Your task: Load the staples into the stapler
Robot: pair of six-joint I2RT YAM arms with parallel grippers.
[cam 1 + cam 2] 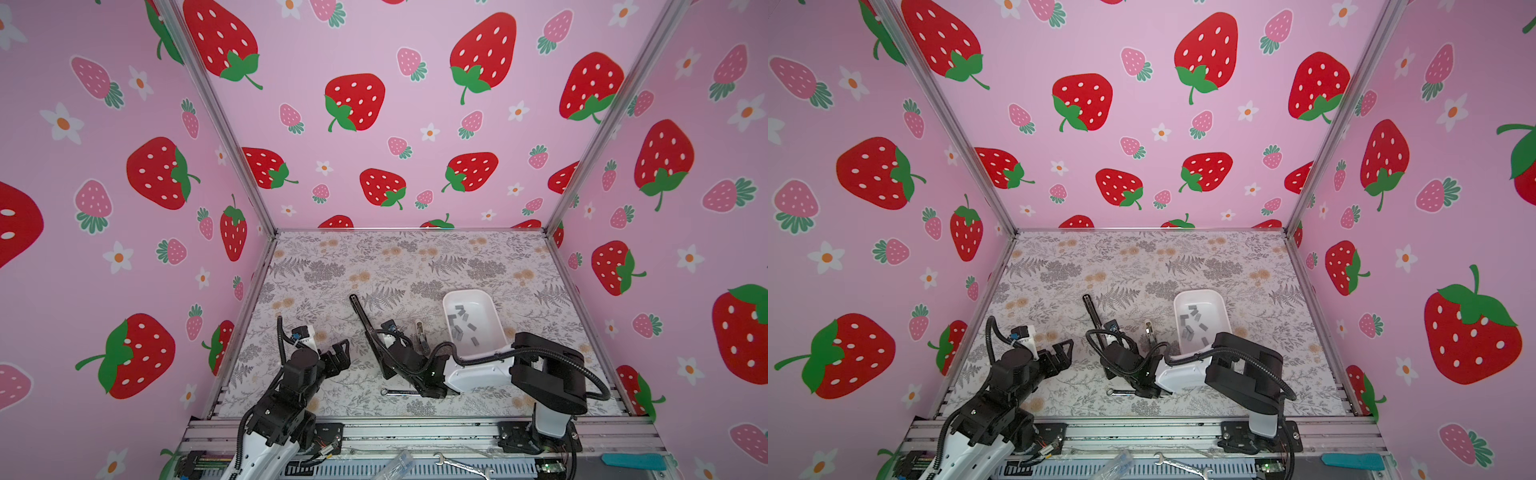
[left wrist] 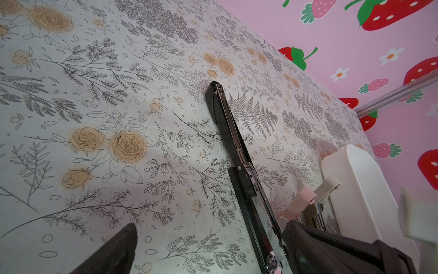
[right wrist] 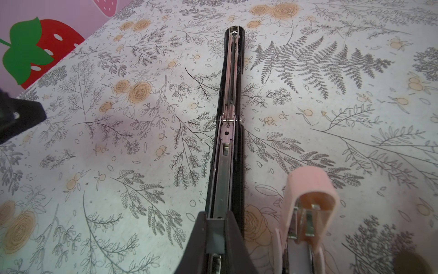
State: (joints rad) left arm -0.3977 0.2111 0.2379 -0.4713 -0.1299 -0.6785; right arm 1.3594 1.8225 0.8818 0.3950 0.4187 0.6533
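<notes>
A long black stapler [image 1: 362, 316] [image 1: 1094, 313] lies opened flat on the floral table, its metal channel facing up [image 3: 231, 95] [image 2: 233, 132]. My right gripper [image 1: 388, 353] [image 1: 1115, 357] [image 3: 215, 237] hovers over the near half of that channel, shut on a short grey strip of staples [image 3: 215, 233] that is lined up with the channel. More staples [image 1: 461, 322] [image 1: 1194, 322] lie loose in the white tray [image 1: 494, 316] [image 1: 1223, 316]. My left gripper [image 1: 343, 355] [image 1: 1065, 353] [image 2: 211, 249] stands open and empty just left of the stapler.
A pink mini stapler [image 3: 310, 189] [image 2: 301, 199] and a beige one [image 2: 329, 185] lie between the black stapler and the tray [image 2: 360, 189]. A silver wrench [image 1: 399, 391] [image 1: 1121, 392] rests near the table's front edge, under the right wrist.
</notes>
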